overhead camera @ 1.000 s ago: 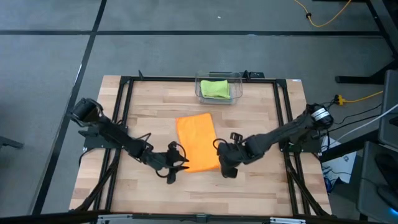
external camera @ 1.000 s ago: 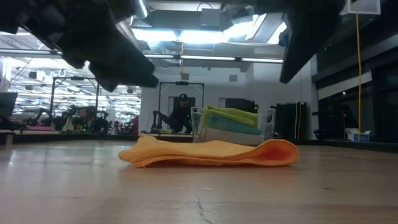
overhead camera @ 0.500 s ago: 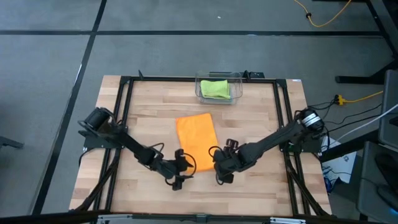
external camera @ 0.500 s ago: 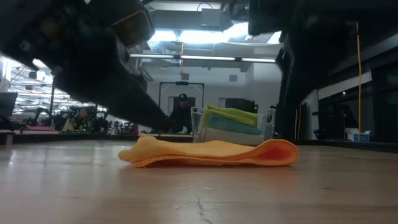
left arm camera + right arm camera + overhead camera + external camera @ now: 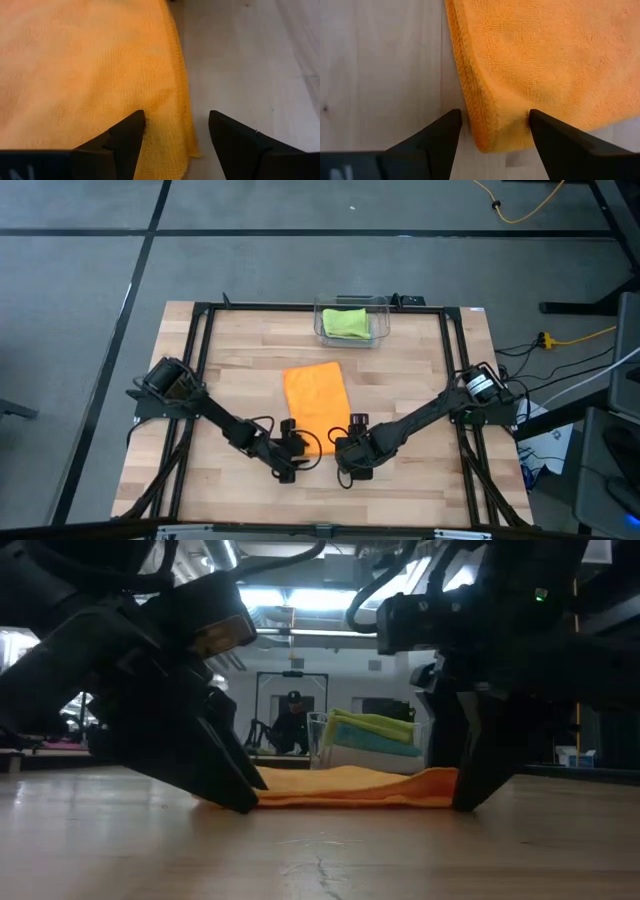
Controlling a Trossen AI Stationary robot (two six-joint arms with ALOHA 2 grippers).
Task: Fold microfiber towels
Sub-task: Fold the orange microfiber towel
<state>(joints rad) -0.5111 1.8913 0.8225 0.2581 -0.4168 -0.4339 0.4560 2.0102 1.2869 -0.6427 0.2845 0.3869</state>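
- Both arms are down low at the near edge of the orange towel (image 5: 317,406), which lies folded flat in the middle of the wooden surface (image 5: 230,350).
- The left tool (image 5: 297,453) sits at the towel's near left corner, fingers spread wide. In its own wrist view the corner (image 5: 175,125) lies right between the two dark fingers (image 5: 127,140), with one finger over the cloth and the other over bare wood.
- Nothing is pinched there: the cloth lies loose in the gap.
- The right tool (image 5: 350,457) mirrors it at the near right corner, also wide open. Its wrist view shows the thick folded edge (image 5: 485,120) framed between its fingers (image 5: 445,135).
- No grip on that side either (the fold looks plump and rounded here).
- From the low view, the two tools stand on either side of the orange towel (image 5: 350,787), tips right down at the surface.
- Over at the far edge sits the clear plastic bin (image 5: 352,322), well apart from the action, with the lime green towel (image 5: 346,322) on top.
- The low view shows the teal blue towel (image 5: 372,741) stacked beneath the green one (image 5: 375,724) in that bin.
- A person (image 5: 293,725) stands far back in the room beyond the surface.
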